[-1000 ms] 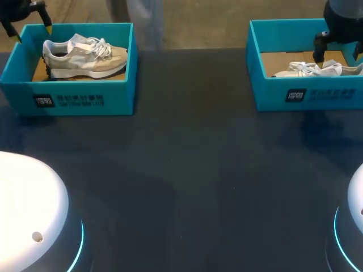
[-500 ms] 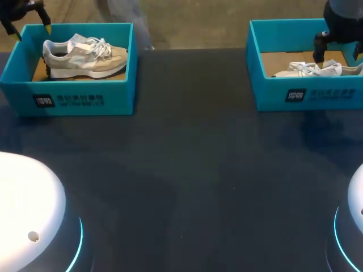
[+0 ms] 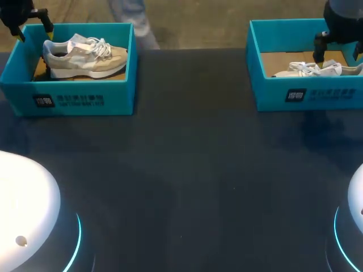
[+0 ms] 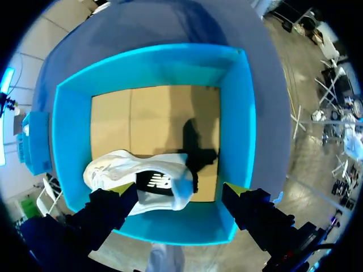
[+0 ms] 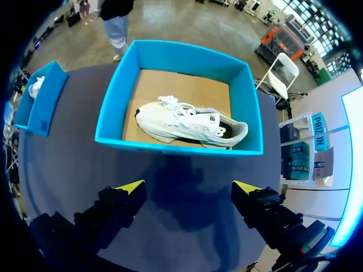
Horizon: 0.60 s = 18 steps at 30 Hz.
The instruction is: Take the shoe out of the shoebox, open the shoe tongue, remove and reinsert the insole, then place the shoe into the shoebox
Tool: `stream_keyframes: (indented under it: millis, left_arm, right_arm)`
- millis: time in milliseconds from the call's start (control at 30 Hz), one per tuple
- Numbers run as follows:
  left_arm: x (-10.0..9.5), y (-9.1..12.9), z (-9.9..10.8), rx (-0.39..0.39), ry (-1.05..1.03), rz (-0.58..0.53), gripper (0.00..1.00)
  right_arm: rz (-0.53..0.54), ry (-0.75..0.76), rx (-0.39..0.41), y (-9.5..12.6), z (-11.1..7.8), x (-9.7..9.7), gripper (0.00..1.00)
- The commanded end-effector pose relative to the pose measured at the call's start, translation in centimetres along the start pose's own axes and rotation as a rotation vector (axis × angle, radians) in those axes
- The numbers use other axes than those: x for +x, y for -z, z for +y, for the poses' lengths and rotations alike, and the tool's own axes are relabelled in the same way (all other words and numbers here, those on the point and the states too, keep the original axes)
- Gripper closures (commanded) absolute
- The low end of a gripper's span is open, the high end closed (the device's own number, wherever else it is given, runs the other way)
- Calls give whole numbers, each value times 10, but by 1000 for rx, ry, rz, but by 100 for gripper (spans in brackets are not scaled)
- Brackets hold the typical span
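Currently: everything boxed, nothing gripped

Beige shoe (image 3: 85, 55) stands in the left shoebox (image 3: 74, 101), long axis along the box, toe toward the middle of the table (image 3: 187, 170). Left gripper (image 4: 178, 191) hangs above its heel end, fingers apart and empty. White shoe (image 3: 309, 69) lies lengthwise in the right shoebox (image 3: 309, 95), toe likewise toward the middle; right gripper (image 5: 190, 187) hangs above, fingers apart.

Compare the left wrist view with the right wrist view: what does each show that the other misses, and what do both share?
Left wrist only: the left jaws, open, over the near wall of the left shoebox, the left sneaker below them. Right wrist only: the right jaws, open above the table, and the right sneaker, whole, in the right shoebox. Both: the left shoebox, small and far off in the right wrist view.
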<state>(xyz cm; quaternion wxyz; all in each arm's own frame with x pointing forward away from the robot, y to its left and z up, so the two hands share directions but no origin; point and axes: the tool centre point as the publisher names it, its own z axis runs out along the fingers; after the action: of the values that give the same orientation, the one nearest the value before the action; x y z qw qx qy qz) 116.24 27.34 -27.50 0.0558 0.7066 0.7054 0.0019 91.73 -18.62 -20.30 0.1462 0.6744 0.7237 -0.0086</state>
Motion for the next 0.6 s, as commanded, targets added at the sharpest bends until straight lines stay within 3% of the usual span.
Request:
stream_keyframes:
  millis: [33,400,433,467,600]
  left_arm:
    - [5,-19,18,30,-15,4,0]
    - [3,-42,32,44,-58,-23,0]
    - [3,-43,33,45,-59,-23,12]
    - [2,-45,34,52,-61,-19,16]
    - [1,-49,37,54,-70,-7,20]
  right_arm:
    - [-1,-1,-2,0,-1,0,0]
    - [-1,-1,-2,0,-1,0,0]
    - [-1,-1,-2,0,-1,0,0]
    - [-1,-1,-2,0,-1,0,0]
    - [-1,-1,-2,0,-1,0,0]
